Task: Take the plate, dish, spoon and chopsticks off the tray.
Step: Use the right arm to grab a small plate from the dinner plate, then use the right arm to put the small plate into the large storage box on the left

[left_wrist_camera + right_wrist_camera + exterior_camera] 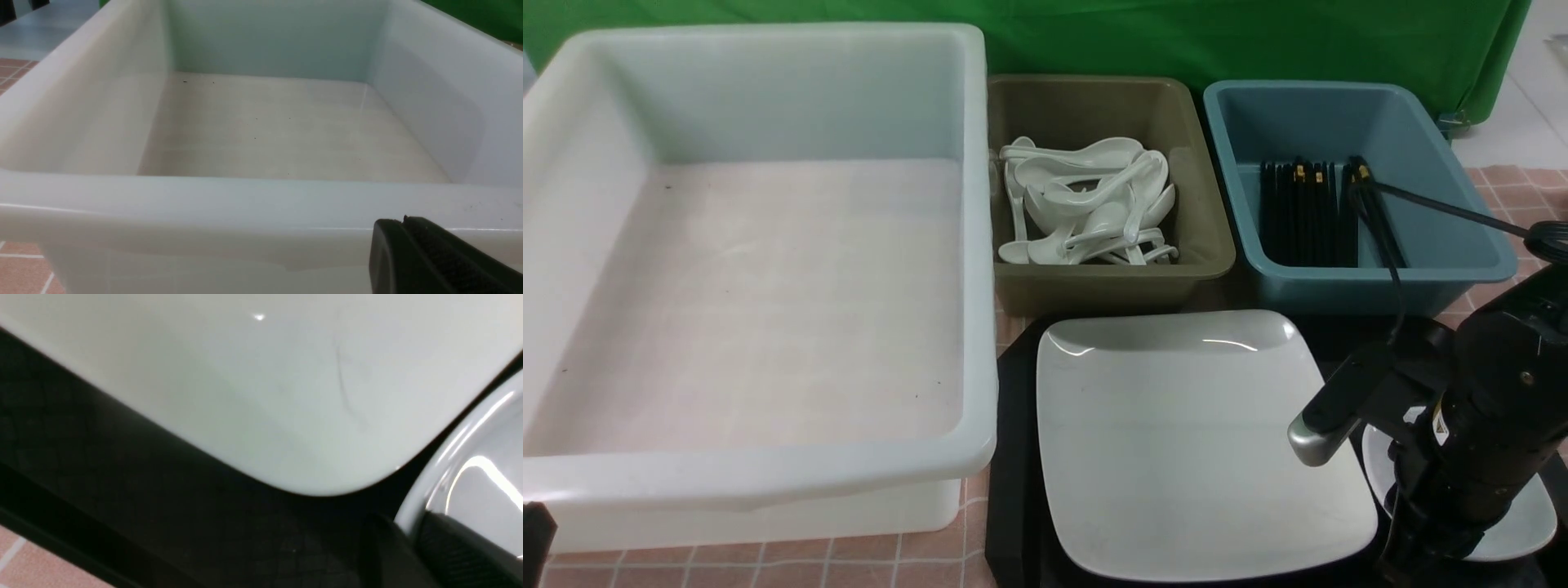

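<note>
The large white plate (pixel 1176 441) lies on the black tray (pixel 1013 457). The small white dish (pixel 1527 523) sits on the tray just right of it, partly hidden by my right arm (pixel 1486 425). In the right wrist view my right gripper (pixel 402 522) is closing on the dish (pixel 482 477), with one finger inside the rim and one outside. The corner of the plate (pixel 286 396) is close beside it. My left gripper (pixel 402 222) is shut and holds nothing, in front of the near wall of the white tub (pixel 204 196). No spoon or chopsticks show on the tray.
A big white tub (pixel 980 245) fills the left side. Behind the tray stand an olive tub (pixel 1201 204) with several white spoons (pixel 1086 200) and a blue tub (pixel 1462 196) with several black chopsticks (pixel 1307 212). A black cable (pixel 1437 204) crosses the blue tub.
</note>
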{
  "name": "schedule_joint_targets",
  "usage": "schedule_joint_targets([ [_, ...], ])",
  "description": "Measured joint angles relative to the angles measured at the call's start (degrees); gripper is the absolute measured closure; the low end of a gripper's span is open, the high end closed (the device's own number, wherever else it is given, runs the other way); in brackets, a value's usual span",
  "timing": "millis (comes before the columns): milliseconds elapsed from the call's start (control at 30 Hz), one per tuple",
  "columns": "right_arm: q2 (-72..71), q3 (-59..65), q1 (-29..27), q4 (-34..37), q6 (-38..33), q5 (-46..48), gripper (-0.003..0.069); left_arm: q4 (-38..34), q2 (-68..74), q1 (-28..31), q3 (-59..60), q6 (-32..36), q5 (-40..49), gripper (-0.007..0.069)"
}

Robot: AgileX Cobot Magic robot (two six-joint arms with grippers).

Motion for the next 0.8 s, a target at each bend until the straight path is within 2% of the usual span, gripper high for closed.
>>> schedule_joint_targets([
  [267,-0.81,-3.66,0.0,0.3,0.19,4.45,0.0519,0.0,0.0,0.0,0.0,0.0,0.0,0.0619],
  [467,-4.6,-11.05,0.0,-0.24,0.4,9.43,0.0573,0.0,0.0,0.0,0.0,0.0,0.0,0.0619],
  [800,-10.18,-19.97,0.0,1.61,0.36,15.57,0.0577,0.0,0.0,0.0,0.0,0.08,0.0,0.0619],
])
